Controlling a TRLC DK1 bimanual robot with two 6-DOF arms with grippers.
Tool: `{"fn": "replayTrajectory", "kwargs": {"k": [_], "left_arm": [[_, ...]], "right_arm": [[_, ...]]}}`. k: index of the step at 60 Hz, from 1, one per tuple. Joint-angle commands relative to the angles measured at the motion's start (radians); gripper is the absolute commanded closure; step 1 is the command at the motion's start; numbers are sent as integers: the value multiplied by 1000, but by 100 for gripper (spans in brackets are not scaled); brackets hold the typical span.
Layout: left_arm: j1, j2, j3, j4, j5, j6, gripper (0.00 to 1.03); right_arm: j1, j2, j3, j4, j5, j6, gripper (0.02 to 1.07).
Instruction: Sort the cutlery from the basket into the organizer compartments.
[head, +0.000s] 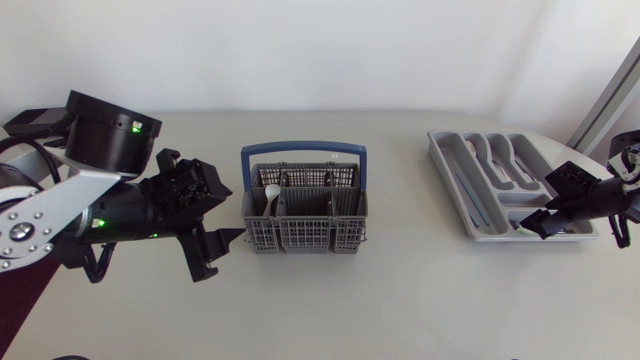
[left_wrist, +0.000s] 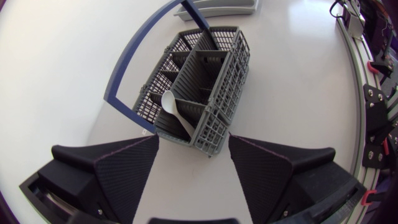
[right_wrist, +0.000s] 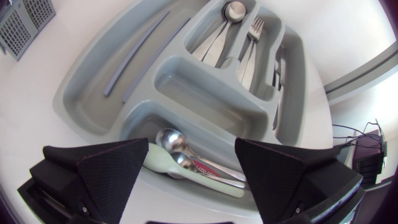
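Head view: the left gripper, fingers spread and empty, sits just beside the basket, whose left compartment holds one white spoon. Well to the right, the organizer holds forks and spoons. The right gripper hovers spread wide above those spoons.

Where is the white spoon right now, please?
In the head view, the white spoon leans in the basket's left end, mid-table, nearest the left gripper.
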Motion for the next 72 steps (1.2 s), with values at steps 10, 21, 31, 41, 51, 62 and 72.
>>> {"fn": "replayTrajectory", "kwargs": {"k": [10, 21, 31, 41, 51, 62, 72], "left_arm": [[10, -22, -23, 4, -2, 17, 26], [8, -17, -58, 84, -2, -32, 26], [-12, -7, -115, 176, -1, -87, 26], [-17, 39, -110, 246, 7, -102, 26], [-41, 101, -96, 315, 10, -105, 27], [-50, 162, -29, 318, 10, -75, 36], [-41, 210, 56, 278, 10, -36, 44]], "right_arm": [[11, -160, -48, -136, -79, 37, 7], [81, -366, -89, -292, -199, 78, 7], [221, -509, -163, -323, -219, 162, 7], [410, -628, -220, -329, -219, 250, 7], [578, -691, -253, -305, -203, 340, 7], [718, -703, -264, -289, -156, 400, 7], [836, -719, -281, -249, -90, 448, 7]]}}
